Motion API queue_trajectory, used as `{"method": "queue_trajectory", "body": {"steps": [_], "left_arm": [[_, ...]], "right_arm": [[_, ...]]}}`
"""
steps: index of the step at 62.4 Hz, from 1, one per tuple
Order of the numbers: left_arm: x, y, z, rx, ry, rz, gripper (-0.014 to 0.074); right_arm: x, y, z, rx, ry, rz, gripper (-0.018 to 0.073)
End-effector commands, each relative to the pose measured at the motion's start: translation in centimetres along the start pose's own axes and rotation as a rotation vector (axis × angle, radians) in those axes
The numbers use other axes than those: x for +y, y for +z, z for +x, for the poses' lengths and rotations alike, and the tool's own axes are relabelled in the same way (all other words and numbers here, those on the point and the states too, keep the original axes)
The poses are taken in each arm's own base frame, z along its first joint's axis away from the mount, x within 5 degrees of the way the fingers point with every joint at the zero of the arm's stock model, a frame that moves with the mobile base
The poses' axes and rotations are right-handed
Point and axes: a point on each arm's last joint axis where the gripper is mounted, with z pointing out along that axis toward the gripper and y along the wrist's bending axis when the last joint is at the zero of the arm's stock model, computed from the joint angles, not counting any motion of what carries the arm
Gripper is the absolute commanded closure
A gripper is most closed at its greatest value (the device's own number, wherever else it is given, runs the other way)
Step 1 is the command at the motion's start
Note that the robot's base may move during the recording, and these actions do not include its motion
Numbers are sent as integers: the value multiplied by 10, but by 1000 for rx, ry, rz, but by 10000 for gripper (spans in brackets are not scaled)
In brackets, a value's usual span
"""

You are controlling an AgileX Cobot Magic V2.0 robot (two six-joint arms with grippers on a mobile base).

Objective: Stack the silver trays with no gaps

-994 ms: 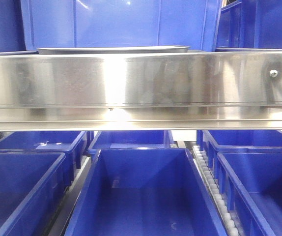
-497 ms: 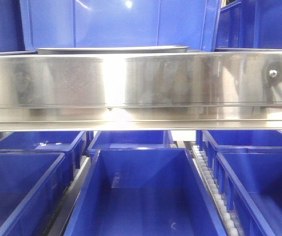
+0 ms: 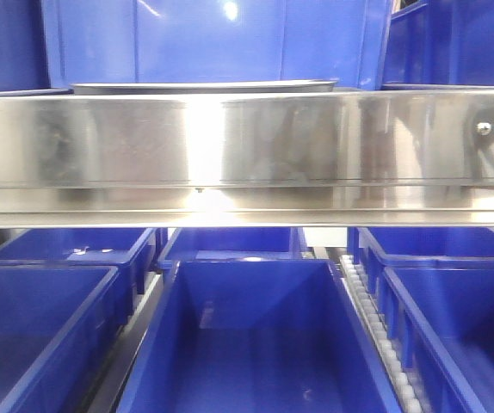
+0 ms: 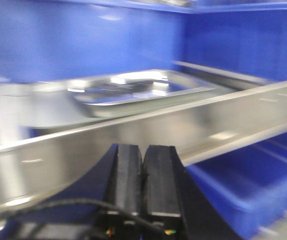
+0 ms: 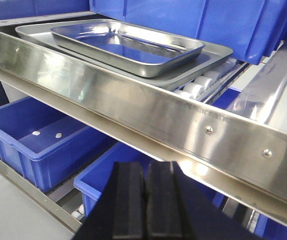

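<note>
Two silver trays lie on the upper shelf. In the right wrist view the smaller tray [image 5: 126,47] rests inside the wider tray [image 5: 211,54], its rim standing above the lower rim. The front view shows only a thin tray edge [image 3: 204,87] over the steel rail. The left wrist view is blurred and shows a tray [image 4: 133,89] behind the rail. My left gripper [image 4: 142,148] is shut and empty, below and in front of the rail. My right gripper [image 5: 144,165] is also shut and empty, below the rail and short of the trays.
A broad steel shelf rail [image 3: 247,142] with screws [image 5: 209,130] runs across in front of the trays. Blue bins [image 3: 251,335] fill the lower level, with a roller track [image 3: 376,331] between two of them. Tall blue bins [image 5: 208,20] stand behind the trays.
The front view has slid slightly to the right and the bins look the same size. The trays lie as before.
</note>
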Motion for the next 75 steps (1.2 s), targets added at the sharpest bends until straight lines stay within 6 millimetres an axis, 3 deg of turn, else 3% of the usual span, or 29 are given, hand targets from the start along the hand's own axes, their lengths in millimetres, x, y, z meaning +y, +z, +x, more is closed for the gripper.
{"method": "queue_trajectory", "body": {"steps": [1,24,75], "left_arm": [[6,-1,-6,-104,4,-112,644],[26,3,64,-220,27,-449,645],[25,3,65,-199,23,-448,644]], "right_arm": [[3,-2,-16,-105,-33,-27,510],[3,-2,-16,-105,-33,-27,510],[3,-2,-16,-104,-33,-27,510]]}}
